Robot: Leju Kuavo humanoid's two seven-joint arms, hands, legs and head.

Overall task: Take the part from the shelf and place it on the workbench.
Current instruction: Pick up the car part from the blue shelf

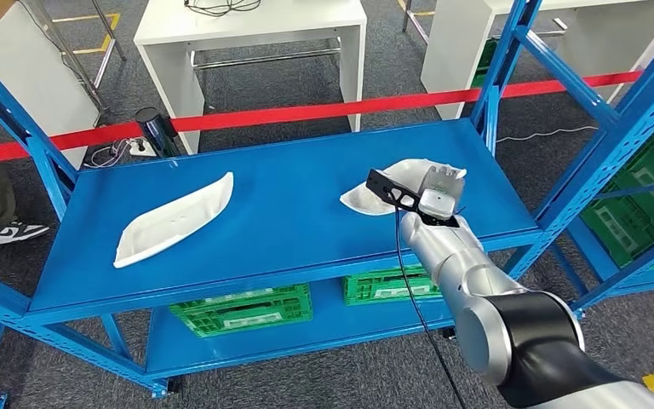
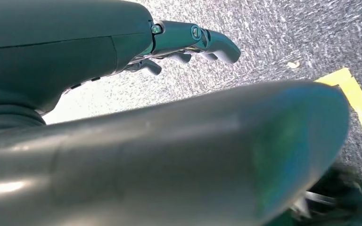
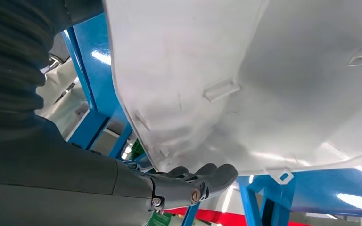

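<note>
Head view: the right hand (image 1: 439,198) reaches over the blue metal shelf (image 1: 289,230), at the white moulded plastic part (image 1: 392,186) lying near the shelf's right edge; a second white plastic shell (image 1: 173,218) lies toward the left edge.

Left wrist view: the left hand (image 2: 188,42) hangs above grey carpet (image 2: 283,33), fingers apart, holding nothing.

Right wrist view: dark fingers (image 3: 202,176) curl at the part's rim, but whether they grip it I cannot tell. A shallow hold on that thin, slick edge could let the part slip or tip on lifting.

White moulded part (image 1: 366,197), shallow and shell-like, lay hollow side up near the right edge of the blue shelf (image 1: 289,213); a second, longer white part (image 1: 173,218) lay near the left edge.
</note>
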